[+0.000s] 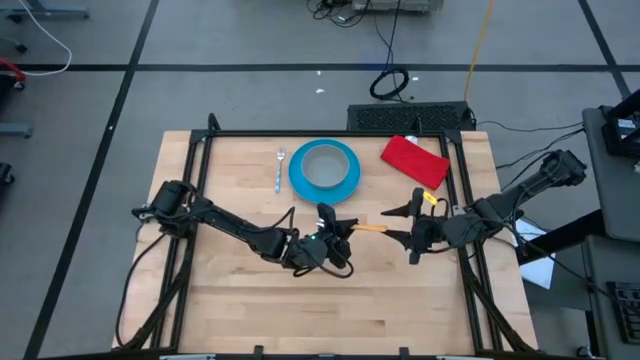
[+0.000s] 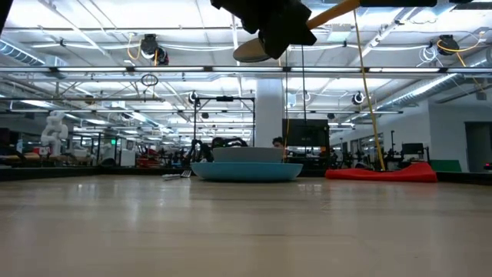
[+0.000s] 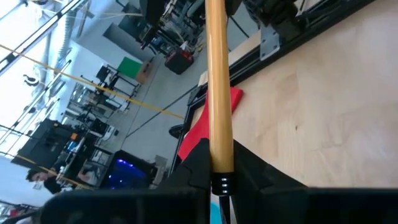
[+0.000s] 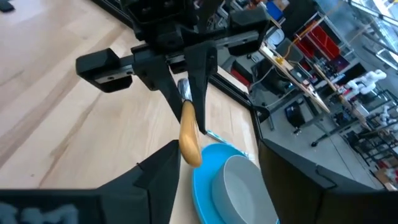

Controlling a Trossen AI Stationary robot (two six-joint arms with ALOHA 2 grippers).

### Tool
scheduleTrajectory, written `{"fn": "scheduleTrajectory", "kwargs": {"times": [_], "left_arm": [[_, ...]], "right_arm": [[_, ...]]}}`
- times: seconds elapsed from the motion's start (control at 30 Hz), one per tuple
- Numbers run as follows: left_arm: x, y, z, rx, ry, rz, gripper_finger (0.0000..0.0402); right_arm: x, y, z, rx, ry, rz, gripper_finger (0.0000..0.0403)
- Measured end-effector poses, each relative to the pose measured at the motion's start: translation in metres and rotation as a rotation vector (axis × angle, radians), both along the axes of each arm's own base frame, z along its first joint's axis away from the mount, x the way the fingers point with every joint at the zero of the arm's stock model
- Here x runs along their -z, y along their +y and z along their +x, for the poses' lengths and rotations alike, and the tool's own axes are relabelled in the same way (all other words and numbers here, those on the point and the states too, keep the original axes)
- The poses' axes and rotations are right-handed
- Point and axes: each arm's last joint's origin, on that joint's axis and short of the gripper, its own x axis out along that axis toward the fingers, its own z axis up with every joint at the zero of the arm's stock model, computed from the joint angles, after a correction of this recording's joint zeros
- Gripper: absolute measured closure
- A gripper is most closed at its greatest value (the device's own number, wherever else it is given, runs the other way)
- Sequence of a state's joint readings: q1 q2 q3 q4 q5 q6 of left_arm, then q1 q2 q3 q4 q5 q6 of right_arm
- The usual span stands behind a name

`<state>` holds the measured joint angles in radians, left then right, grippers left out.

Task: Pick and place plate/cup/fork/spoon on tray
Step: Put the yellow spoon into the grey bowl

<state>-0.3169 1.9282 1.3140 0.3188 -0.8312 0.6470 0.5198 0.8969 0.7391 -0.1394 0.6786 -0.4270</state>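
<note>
The spoon [image 1: 368,228], with its orange handle and silver bowl [image 2: 250,52], hangs high over the table's middle, and my left gripper [image 1: 342,229] is shut on it. My right gripper [image 1: 398,226] stands open at the handle's free end [image 4: 189,150], which lies between its fingertips, close to one finger; whether it touches, I cannot tell. The pale grey cup [image 1: 324,165] sits in the blue plate [image 1: 347,180], which rests flat at the far middle. The silver fork [image 1: 280,168] lies on the table left of the plate. The tray is out of view. My left gripper pinches the spoon between its two fingers at the bowl end of the orange handle [image 3: 219,160], just above the metal neck. The fingers come nearly level from the table's left. The handle points on toward my right gripper. The spoon is lifted clear of the table, tilted.
A red cloth-like rectangle [image 1: 413,160] lies at the far right, beside the plate. A black frame [image 1: 200,180] runs along the table's edges. Bare wood [image 1: 330,310] fills the near half of the table.
</note>
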Motion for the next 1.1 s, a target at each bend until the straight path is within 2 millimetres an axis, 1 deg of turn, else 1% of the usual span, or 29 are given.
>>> {"fn": "scheduleTrajectory", "kwargs": {"times": [0.1, 0.23, 0.47, 0.67, 0.83, 1.1], "left_arm": [[-0.0001, -0.0007, 0.0002, 0.017, 0.0, -0.003, 0.0372], [0.0003, -0.0008, 0.0002, 0.024, 0.008, 0.002, 0.037], [0.0005, -0.0001, 0.0005, 0.024, 0.012, 0.008, 0.0372], [0.0005, -0.0001, 0.0005, 0.024, 0.012, 0.008, 0.0371], [0.0007, -0.0007, 0.0003, 0.026, 0.015, 0.012, 0.0372], [0.0003, -0.0008, 0.0005, 0.024, 0.004, 0.002, 0.0345]], "right_arm": [[-0.0002, 0.0016, -0.001, -0.025, 0.003, -0.001, 0.0216], [0.0006, 0.0037, -0.0005, -0.085, 0.016, 0.022, 0.025], [0.0027, 0.0038, -0.0007, -0.087, 0.035, 0.029, 0.0322], [0.0036, 0.0045, -0.0002, -0.102, 0.043, 0.031, 0.0367], [0.0045, 0.0049, 0.0006, -0.101, 0.047, 0.028, 0.0383], [0.0046, 0.005, 0.0008, -0.096, 0.046, 0.039, 0.0386]]}}
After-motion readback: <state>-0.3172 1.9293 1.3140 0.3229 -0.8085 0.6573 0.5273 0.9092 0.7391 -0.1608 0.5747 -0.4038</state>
